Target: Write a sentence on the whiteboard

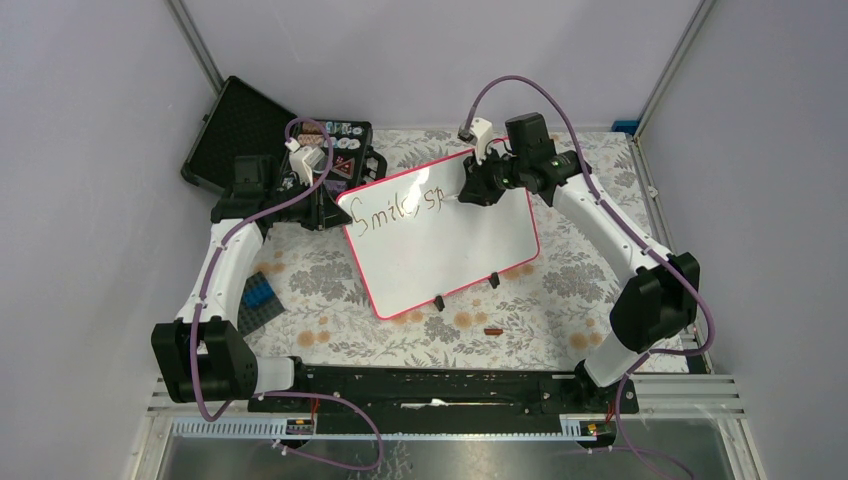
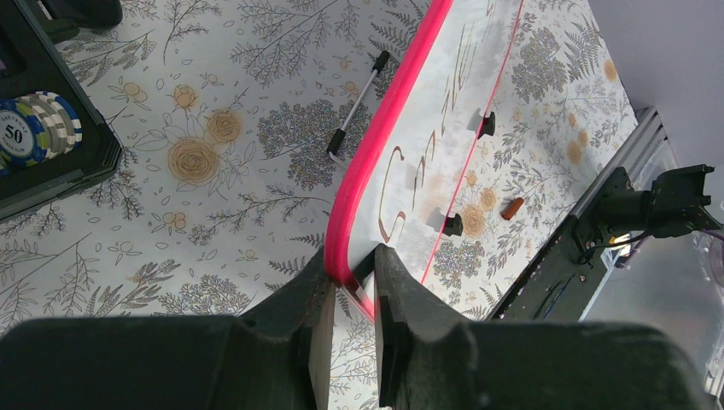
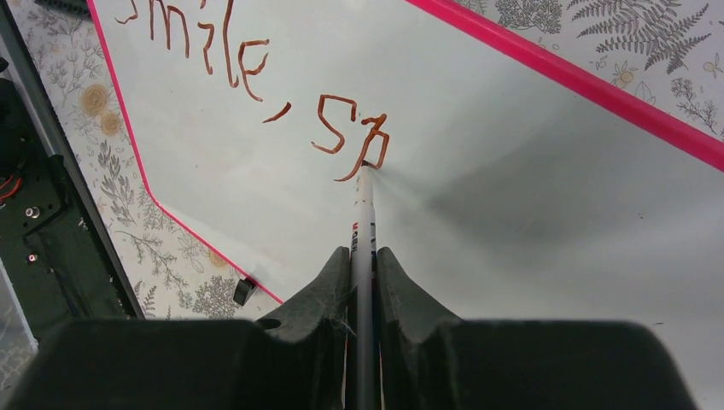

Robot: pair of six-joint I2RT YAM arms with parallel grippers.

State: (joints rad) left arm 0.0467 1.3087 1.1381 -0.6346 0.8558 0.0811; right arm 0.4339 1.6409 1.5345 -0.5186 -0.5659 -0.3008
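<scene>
Writing is part done: only "Smile, sp" of the reddish-brown sentence (image 1: 405, 207) is on the glossy white pink-rimmed whiteboard (image 1: 450, 255) on the floral table (image 1: 560, 290), corner pinched by left gripper (image 2: 353, 265); thin white marker (image 3: 364, 213) is clamped by right gripper (image 3: 363, 258); rest unwritten.

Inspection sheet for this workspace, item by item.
Surface: floral cloth, lying flat.
Job's things: the whiteboard sits askew at centre; the sentence reads "Smile, sp" so far; the marker tip touches the last letter.
Clutter: open black case with poker chips, far left; brick plates near left; small brown piece by the board's near edge; thin metal stand leg with black ends beside its rim.
Grippers: left gripper clamps the board's pink rim; right gripper clamps the marker.
Cables: purple cables loop along both arms.
Surroundings: grey walls, metal frame posts.
</scene>
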